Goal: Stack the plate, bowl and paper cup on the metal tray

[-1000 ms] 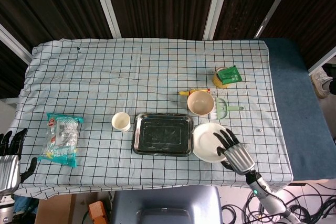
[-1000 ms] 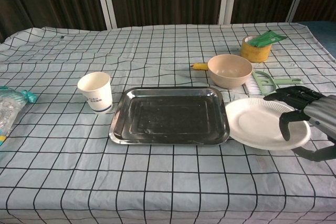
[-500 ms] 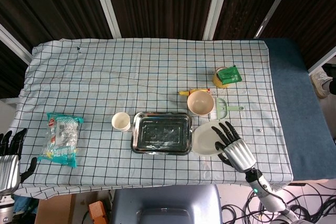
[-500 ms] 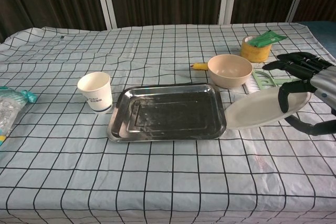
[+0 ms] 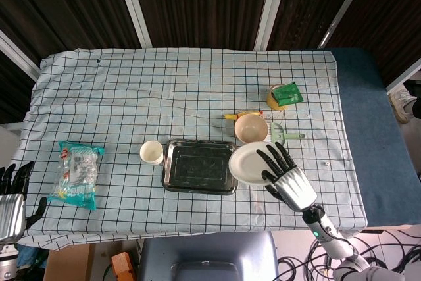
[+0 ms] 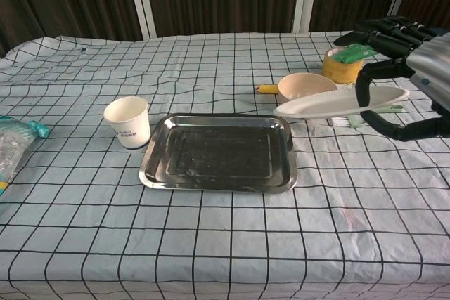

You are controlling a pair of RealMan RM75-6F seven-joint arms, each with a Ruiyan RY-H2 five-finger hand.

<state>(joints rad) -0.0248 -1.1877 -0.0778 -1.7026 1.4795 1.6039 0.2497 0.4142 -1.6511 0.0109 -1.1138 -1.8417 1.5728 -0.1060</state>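
the fingers [image 6: 383, 33] of the right hand [image 5: 284, 177] are spread over the top of the plate [image 6: 330, 102] with the thumb under it, so the plate is gripped at its 3 o'clock rim. it's held off the table, nearly level in the chest view, long axis running 9 to 3, overhanging the metal tray [image 5: 197, 166] at its 3 o'clock edge. the bowl [image 5: 250, 128] sits at 12 of the plate, the paper cup [image 5: 151, 153] at 9 of the tray. the left hand [image 5: 13, 192] is seen off the table's 8 o'clock corner, nothing held, fingers apart.
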